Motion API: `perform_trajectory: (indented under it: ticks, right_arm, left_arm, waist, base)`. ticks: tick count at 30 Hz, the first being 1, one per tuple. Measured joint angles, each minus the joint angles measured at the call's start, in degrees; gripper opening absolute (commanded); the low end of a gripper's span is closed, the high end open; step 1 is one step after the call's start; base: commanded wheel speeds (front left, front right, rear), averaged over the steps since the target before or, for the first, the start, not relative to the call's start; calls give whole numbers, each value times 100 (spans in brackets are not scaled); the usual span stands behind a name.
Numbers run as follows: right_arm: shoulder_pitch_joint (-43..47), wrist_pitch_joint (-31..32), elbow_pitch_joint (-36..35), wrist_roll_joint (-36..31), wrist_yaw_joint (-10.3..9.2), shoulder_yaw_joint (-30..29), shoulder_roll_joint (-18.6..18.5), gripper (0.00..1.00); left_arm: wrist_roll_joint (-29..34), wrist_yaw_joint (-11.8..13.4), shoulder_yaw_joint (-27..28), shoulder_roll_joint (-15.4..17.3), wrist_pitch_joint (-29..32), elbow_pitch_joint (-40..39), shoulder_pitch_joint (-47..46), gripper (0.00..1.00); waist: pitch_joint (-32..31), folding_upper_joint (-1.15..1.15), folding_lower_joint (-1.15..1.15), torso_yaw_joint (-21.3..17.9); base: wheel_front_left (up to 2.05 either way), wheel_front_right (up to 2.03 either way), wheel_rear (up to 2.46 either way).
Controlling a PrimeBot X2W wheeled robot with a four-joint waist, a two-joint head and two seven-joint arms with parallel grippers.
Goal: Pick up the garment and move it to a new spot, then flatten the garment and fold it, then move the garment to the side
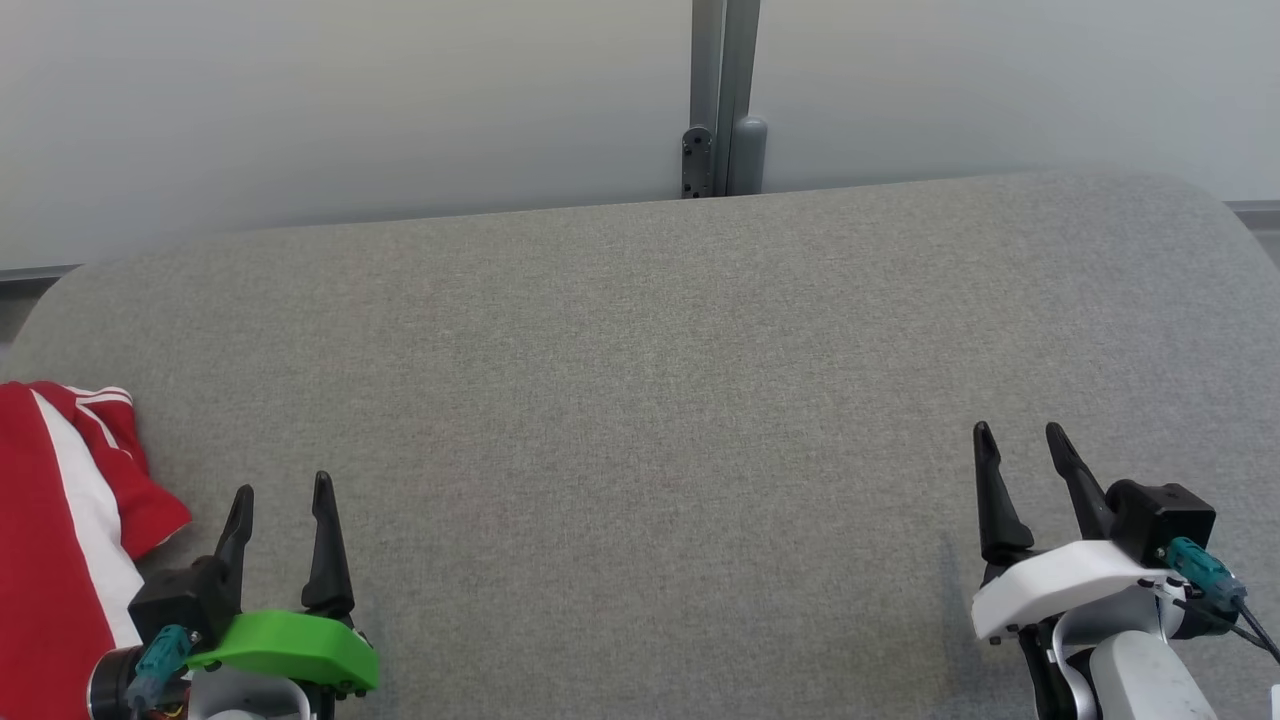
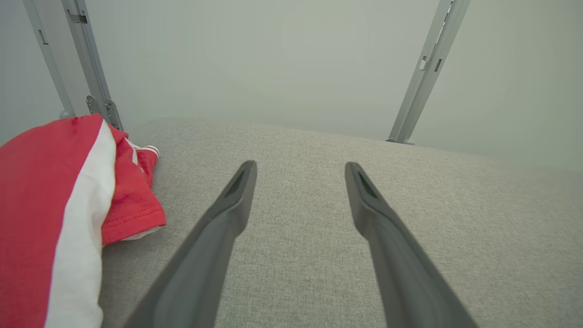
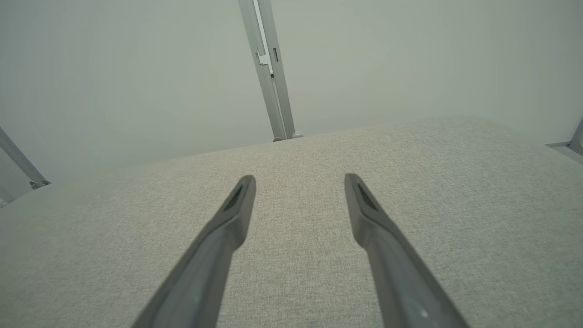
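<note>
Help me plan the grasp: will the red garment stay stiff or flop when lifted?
Probably floppy: the red garment lies bunched in soft folds. Likely light, since its stitched hem looks thin. It may drag on the textured grey surface.

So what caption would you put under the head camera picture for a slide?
Open left gripper and right gripper hover over the grey table; red-and-white garment lies far left.

A broad surface covered in grey woven fabric (image 1: 640, 400) lies in front, its far corners rounded. Behind it stands a plain, pale grey panelled wall (image 1: 300, 100), softly and evenly lit. A grey metal upright (image 1: 725, 80) rises behind the far edge, where two panels meet, with a perforated bracket (image 1: 697, 160) at its foot.
</note>
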Motion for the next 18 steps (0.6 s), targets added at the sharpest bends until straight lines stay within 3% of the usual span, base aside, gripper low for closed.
perform_trajectory:
  ticks: [18]
  right_arm:
    - [-61,-194,63,-693,1,41,-7,100]
  left_arm:
    - [698,-18,-24,9,-192,60,-1,100]
  waist:
    - [13,0,0,37]
  base:
    - [0,0,0]
